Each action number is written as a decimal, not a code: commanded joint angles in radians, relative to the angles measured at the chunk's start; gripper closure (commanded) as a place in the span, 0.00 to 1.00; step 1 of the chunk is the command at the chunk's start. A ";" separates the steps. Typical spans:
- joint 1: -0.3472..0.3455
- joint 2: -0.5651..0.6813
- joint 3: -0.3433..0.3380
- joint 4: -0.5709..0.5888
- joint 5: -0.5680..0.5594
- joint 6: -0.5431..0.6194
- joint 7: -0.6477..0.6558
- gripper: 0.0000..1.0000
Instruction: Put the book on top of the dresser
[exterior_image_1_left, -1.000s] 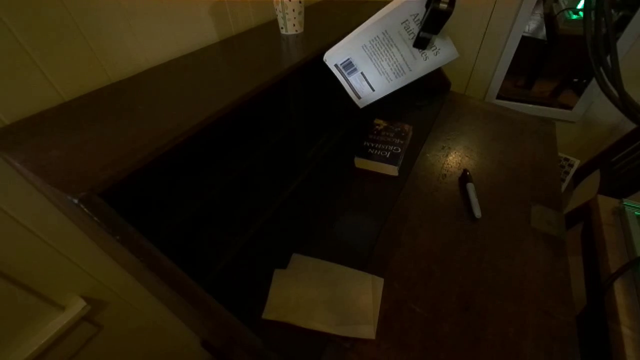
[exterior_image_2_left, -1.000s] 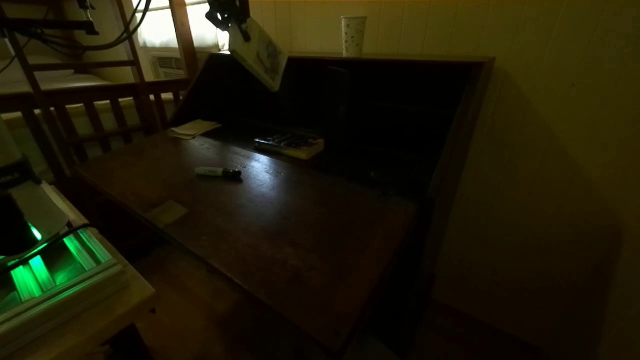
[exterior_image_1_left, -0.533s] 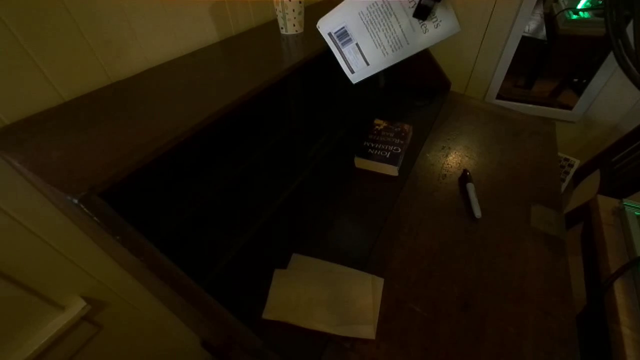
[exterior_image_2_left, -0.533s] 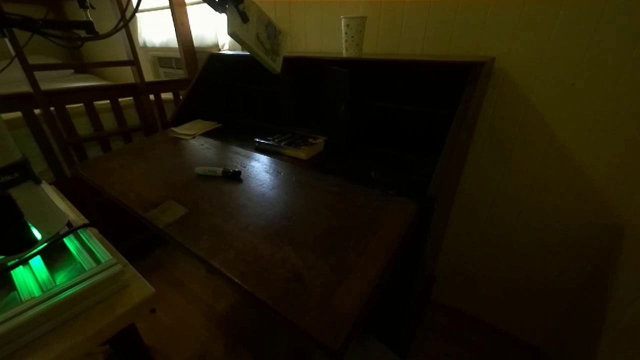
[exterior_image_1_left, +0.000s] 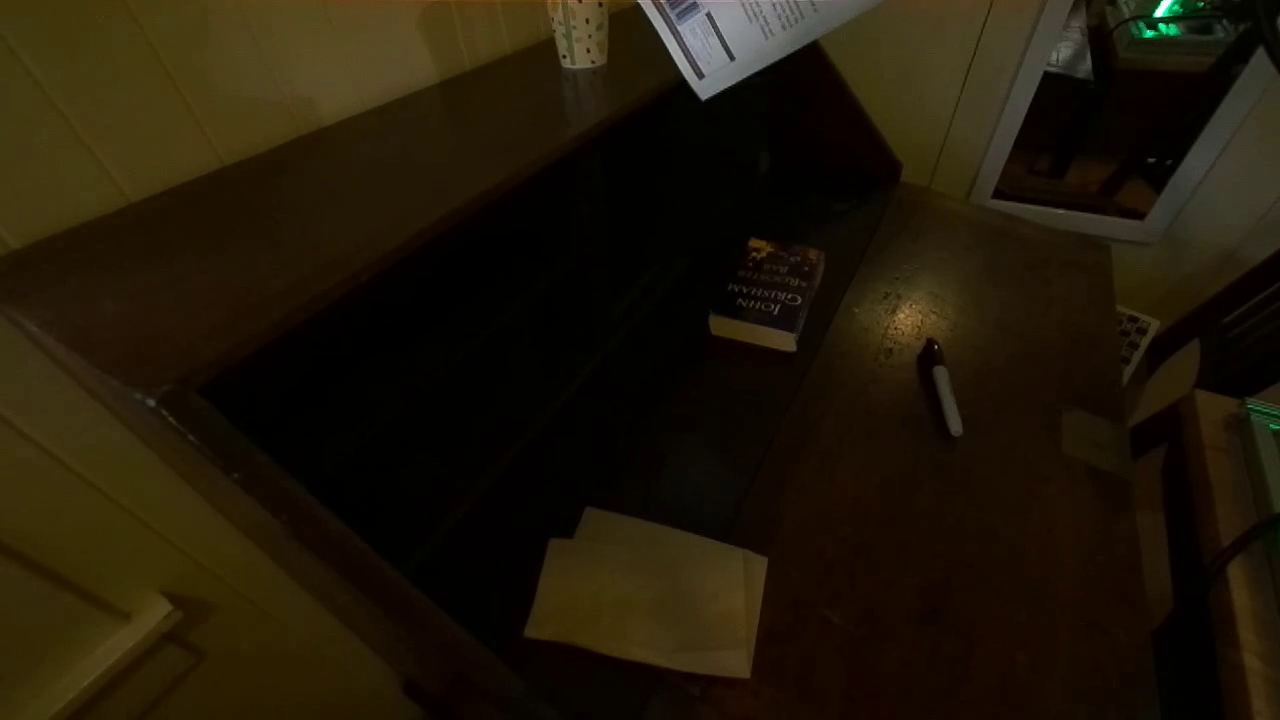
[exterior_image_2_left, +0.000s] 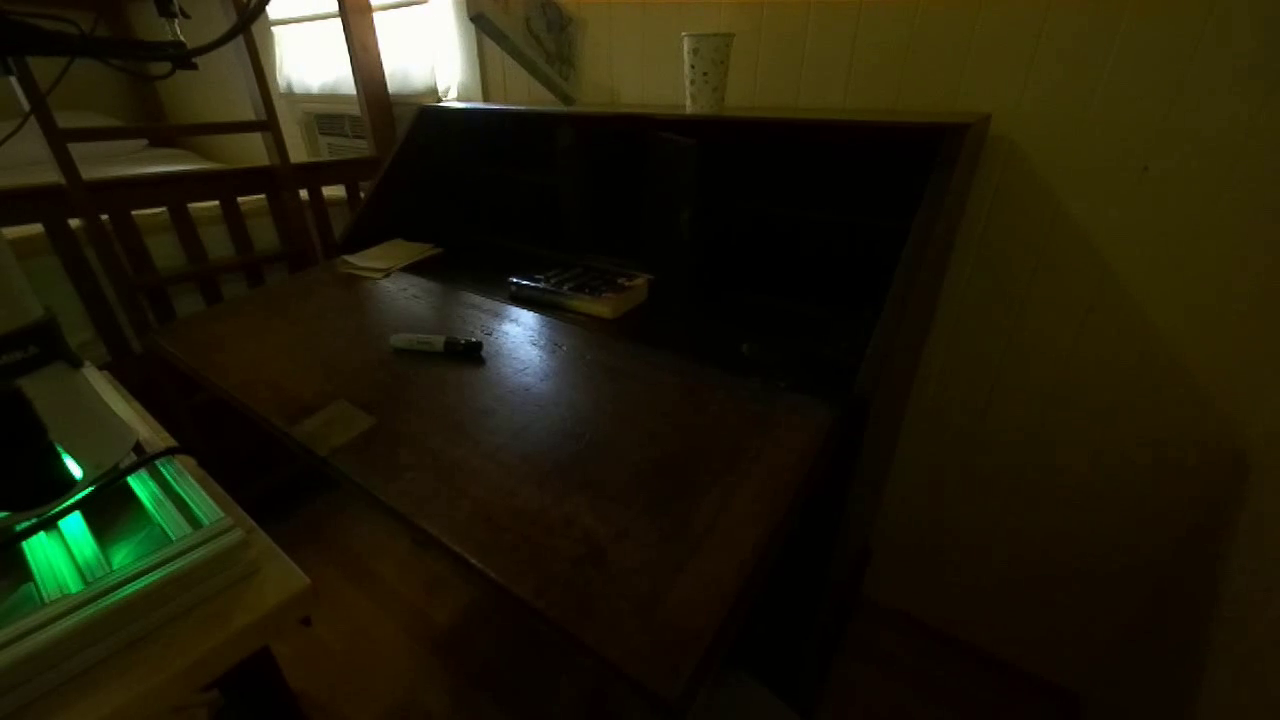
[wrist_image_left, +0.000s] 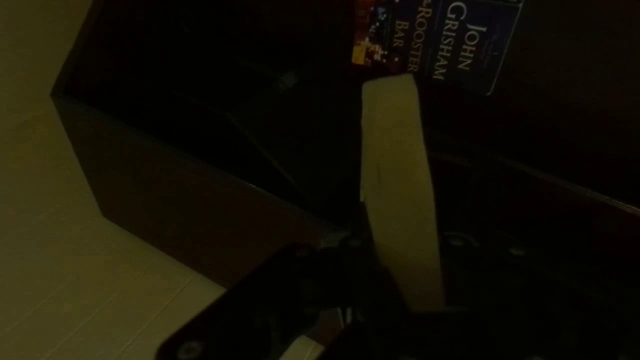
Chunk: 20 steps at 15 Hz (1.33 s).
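Note:
The pale book (exterior_image_1_left: 745, 40) hangs tilted at the top of an exterior view, partly cut off by the frame. It also shows in an exterior view (exterior_image_2_left: 522, 58), its lower corner at about the level of the dresser's top edge (exterior_image_2_left: 830, 118). In the wrist view the book's page edge (wrist_image_left: 397, 165) stands between the dark fingers of my gripper (wrist_image_left: 402, 240), which is shut on it. The gripper is out of view in both exterior views. The dresser's brown flat top (exterior_image_1_left: 330, 215) is also in the wrist view (wrist_image_left: 165, 185), to the left of the held book.
A spotted paper cup (exterior_image_1_left: 580, 38) stands on the dresser top near the book. Below, a dark-covered book (exterior_image_1_left: 768, 295), a pale pad (exterior_image_1_left: 650, 600) and a marker (exterior_image_1_left: 943, 390) lie on the lower desk surface (exterior_image_1_left: 960, 560). A wall (exterior_image_2_left: 850, 60) runs behind the dresser.
The held book has risen steadily with the gripper, from in front of the dresser's dark opening to about the top edge. The gripper has left both exterior views.

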 joint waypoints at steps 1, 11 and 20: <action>-0.022 0.061 0.013 0.077 -0.119 -0.011 -0.002 0.94; 0.018 0.231 -0.028 0.168 -0.284 0.156 -0.078 0.94; 0.020 0.368 -0.053 0.225 -0.308 0.340 -0.128 0.94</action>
